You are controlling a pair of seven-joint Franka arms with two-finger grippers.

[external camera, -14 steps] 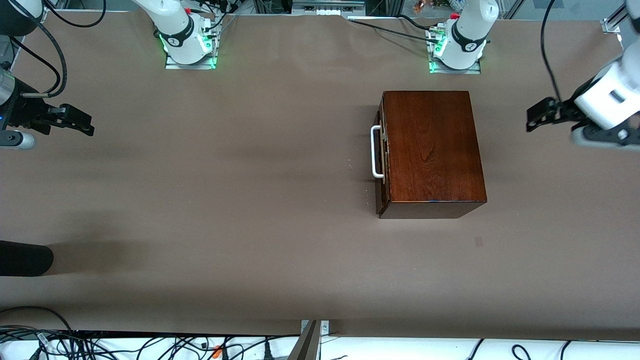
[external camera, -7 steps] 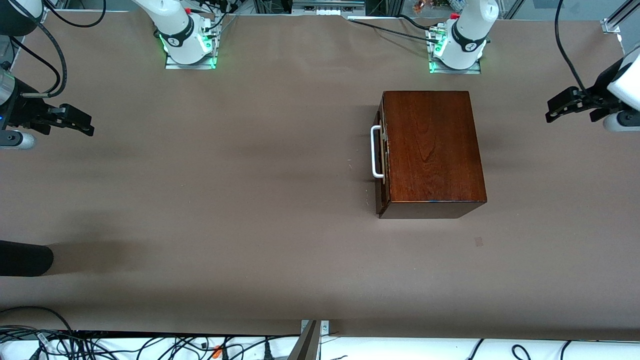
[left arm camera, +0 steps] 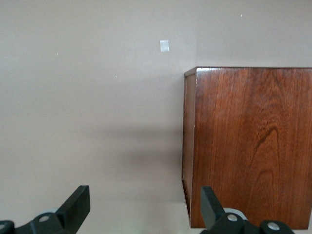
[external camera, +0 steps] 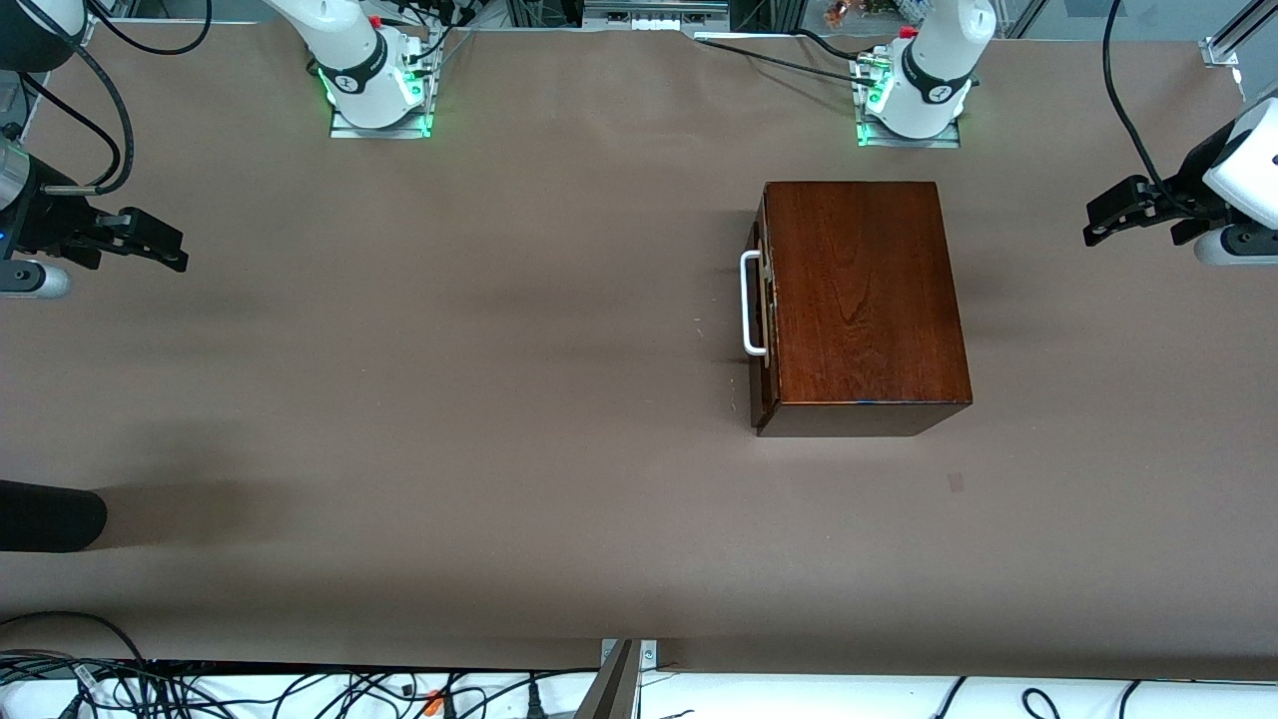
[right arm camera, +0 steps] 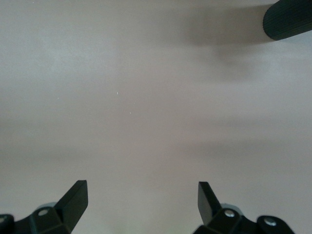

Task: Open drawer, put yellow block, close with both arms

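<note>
**Both grippers up, drawer shut, no block showing**

Front view: my left gripper (external camera: pixel 1098 220) hangs over bare table toward my end of the wooden drawer box (external camera: pixel 861 300); my right gripper (external camera: pixel 165 250) waits well apart. The drawer sits closed, white handle (external camera: pixel 751 305) facing my right gripper. No yellow block is visible.

Left wrist view: fingers (left arm camera: pixel 78 204) apart, empty.

Right wrist view: fingers (right arm camera: pixel 75 197) apart, empty.

This fits either a block already shut inside or one never supplied.

Yellow block unseen, black object (external camera: pixel 45 515) cut by edge, drawer (external camera: pixel 761 310) interior hidden
</note>
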